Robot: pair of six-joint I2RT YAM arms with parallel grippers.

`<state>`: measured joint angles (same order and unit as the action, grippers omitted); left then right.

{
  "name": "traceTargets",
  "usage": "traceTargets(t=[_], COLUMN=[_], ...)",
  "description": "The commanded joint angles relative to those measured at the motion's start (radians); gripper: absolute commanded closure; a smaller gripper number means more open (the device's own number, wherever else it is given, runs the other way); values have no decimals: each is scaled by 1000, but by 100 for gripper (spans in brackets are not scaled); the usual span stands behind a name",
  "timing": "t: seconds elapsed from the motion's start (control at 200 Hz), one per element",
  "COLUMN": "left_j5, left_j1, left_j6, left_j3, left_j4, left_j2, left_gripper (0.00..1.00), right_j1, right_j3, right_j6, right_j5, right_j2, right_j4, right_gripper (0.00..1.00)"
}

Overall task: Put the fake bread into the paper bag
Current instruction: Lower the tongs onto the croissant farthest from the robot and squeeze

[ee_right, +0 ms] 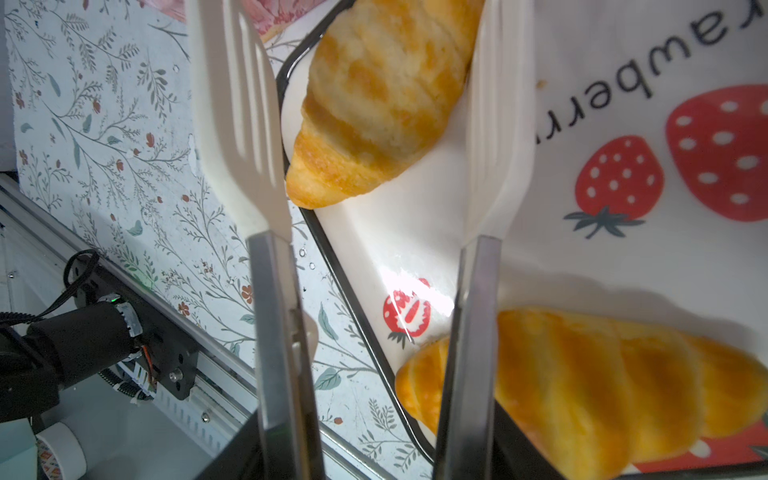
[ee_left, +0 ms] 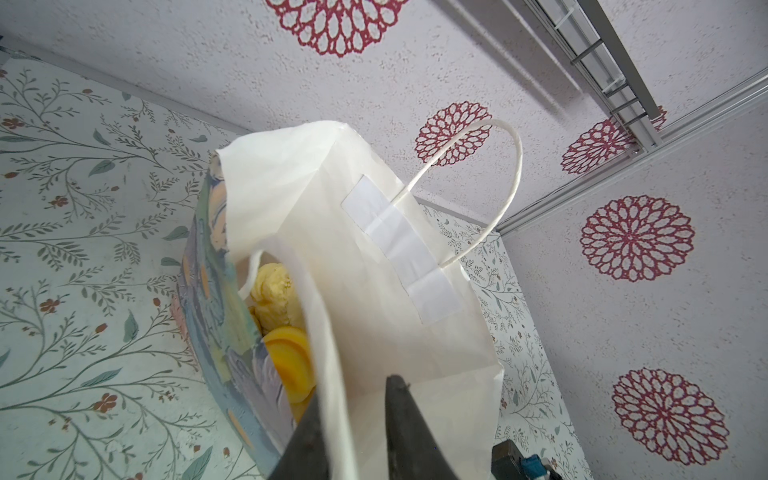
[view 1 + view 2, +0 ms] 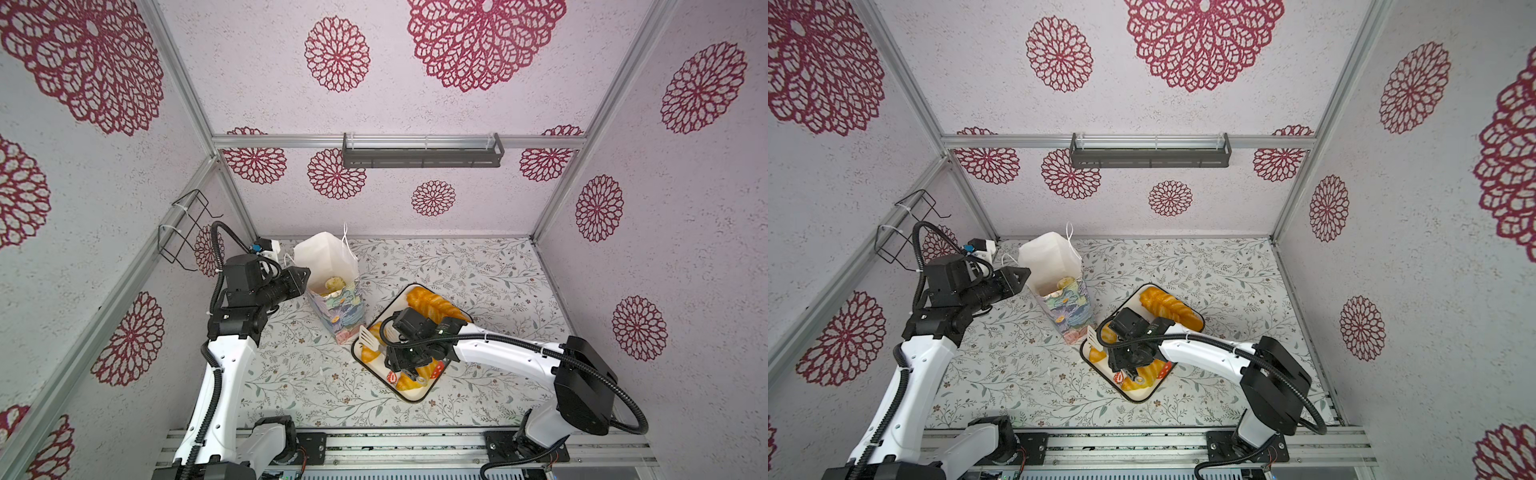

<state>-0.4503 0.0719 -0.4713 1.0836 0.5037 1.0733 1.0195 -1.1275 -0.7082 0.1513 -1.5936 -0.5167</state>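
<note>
Toward the far left corner of the table stood the paper bag (image 3: 338, 320), its mouth up and its white inside showing. The left gripper (image 2: 353, 399) had its fingers (image 2: 405, 419) part open astride the rim of the bag's left wall. I judged this was meant to steady the tall, light bag and keep its mouth spread for the next drop. Some of the fake bread was already inside, a pale yellow piece (image 2: 274, 295) with a round orange one (image 2: 291, 357) beside it.

Nearer the middle of the table lay the strawberry-print tray (image 3: 415, 401), one corner just beside the foot of the bag. The right gripper (image 3: 397, 358) was clamped on a pair of white slotted tongs (image 1: 241, 124) with the blades standing apart. A small croissant (image 1: 374, 108) at the tray's edge nearest the bag lay between them, one blade over the rim and the other inside the tray. It looked like the setup for a squeeze not yet made, though whether either blade touched the pastry I could not tell.

More bread waited on the tray: another croissant (image 1: 582, 382) close under the tongs' arms, and the long twisted loaf (image 3: 432, 307) along the far edge.
</note>
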Motion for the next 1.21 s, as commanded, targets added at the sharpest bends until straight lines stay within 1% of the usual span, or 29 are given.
traceTargets(t=[0.0, 0.22, 0.49, 0.761, 1.061, 1.201], left_j5=[9, 11, 13, 11, 9, 8], left_j1=[-7, -7, -7, -7, -7, -7], left_j6=[17, 16, 18, 15, 15, 15], left_j3=[14, 13, 12, 12, 13, 12], left_j4=[3, 6, 7, 6, 5, 6], left_j2=[-15, -15, -13, -11, -10, -8], left_gripper=[75, 75, 75, 74, 74, 73], right_j1=[9, 19, 22, 14, -21, -37], right_j3=[-50, -112, -118, -88, -56, -76], right_j6=[17, 56, 69, 63, 65, 81], right_j5=[-10, -71, -87, -146, -205, -237], right_j2=[-8, -46, -45, 43, 160, 207], right_j4=[-12, -99, -130, -164, -197, -219], right_gripper=[40, 42, 56, 68, 70, 70])
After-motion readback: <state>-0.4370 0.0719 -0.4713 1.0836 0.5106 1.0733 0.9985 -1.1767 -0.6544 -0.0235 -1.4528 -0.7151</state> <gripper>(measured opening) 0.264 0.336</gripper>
